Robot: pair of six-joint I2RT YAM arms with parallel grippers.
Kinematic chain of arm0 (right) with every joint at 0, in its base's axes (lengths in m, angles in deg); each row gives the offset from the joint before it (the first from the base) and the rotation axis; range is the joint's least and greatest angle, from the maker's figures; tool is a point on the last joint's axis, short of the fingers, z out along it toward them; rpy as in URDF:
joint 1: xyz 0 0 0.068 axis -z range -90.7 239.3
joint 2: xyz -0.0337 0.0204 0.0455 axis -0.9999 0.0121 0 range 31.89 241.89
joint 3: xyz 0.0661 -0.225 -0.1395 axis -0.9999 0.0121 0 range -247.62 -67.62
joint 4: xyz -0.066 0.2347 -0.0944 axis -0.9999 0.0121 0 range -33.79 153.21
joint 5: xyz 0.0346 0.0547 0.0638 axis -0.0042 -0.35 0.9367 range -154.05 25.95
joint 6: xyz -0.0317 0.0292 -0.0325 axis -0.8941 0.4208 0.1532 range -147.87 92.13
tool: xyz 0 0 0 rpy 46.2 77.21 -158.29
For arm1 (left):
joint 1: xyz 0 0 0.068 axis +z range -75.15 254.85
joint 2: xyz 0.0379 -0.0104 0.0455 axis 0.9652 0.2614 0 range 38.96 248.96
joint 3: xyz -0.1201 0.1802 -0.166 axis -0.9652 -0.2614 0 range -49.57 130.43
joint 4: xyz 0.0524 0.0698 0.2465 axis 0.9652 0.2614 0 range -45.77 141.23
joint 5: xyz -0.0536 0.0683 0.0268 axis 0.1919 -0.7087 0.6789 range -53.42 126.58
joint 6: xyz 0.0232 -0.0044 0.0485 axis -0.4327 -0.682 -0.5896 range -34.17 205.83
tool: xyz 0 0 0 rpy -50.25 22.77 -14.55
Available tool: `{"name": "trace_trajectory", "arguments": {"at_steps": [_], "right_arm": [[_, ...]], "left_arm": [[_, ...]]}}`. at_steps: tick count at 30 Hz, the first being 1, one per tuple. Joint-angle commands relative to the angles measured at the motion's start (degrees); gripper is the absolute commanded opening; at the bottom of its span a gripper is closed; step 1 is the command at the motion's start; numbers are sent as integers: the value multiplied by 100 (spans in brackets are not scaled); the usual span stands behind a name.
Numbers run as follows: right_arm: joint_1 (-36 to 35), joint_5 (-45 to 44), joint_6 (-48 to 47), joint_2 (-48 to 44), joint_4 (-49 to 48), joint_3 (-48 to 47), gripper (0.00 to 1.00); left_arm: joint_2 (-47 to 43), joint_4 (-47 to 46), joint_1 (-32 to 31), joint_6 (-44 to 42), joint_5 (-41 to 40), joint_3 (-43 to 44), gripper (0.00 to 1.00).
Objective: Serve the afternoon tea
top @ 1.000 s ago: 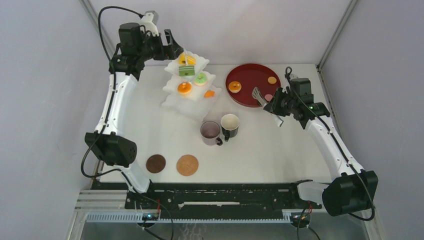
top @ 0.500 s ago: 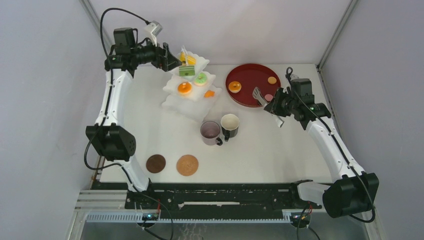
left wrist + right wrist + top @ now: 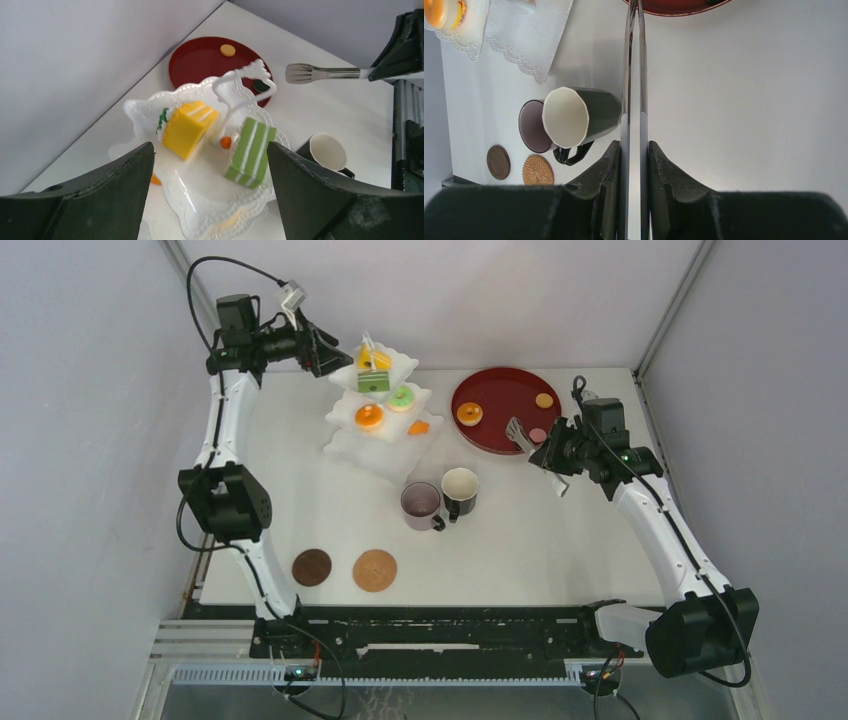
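Stand point(image 3: 352, 440): white, three tiers, toward the far edge of the tabletop, left of centre. Top tier: yellow cake slice point(image 3: 189, 129) and green striped slice point(image 3: 250, 150), either side of the looped handle. Middle tier: round orange pastry point(image 3: 369, 416) and round green pastry point(image 3: 401, 397). Bottom tier: small orange piece point(image 3: 419, 427). Tray point(image 3: 500, 385): dark red, round, at the far edge right of centre, just beside the stand, carrying an orange pastry point(image 3: 469, 414) and a smaller yellow-orange one point(image 3: 544, 400). Black mug point(image 3: 460, 490) and mauve mug point(image 3: 421, 505): upright, touching side by side near the middle of the table. Coasters: dark brown coaster point(image 3: 312, 566) and lighter woven coaster point(image 3: 375, 570), near the near edge toward the left corner, apart. Left gripper point(image 3: 207, 160): raised at the far-left corner beside the top tier, fingers spread wide, holding nothing. Right gripper point(image 3: 634, 150): near the right edge, clamped on the tongs point(image 3: 634, 75), whose tips reach the tray's near rim.
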Motion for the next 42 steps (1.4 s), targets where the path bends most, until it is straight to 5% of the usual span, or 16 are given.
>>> {"name": "trace_trajectory", "arguments": {"at_steps": [1,8,14,36,42], "right_arm": [[7,-27,88,27,-108,-278,8],[7,-93,75,170,-28,-441,8],[-26,-104,96,307,-32,-544,8],[-154,-82,86,516,-50,-622,7],[-223,-125,101,564,-32,-661,7]], "left_arm": [[534,-1046,-137,846,784,804,87],[1103,-5621,-275,4654,1415,727,86],[1895,-7134,-482,6576,1883,1796,82],[1884,-8128,-408,7253,2195,1102,80],[1920,-8171,-414,7279,2180,1082,64]]}}
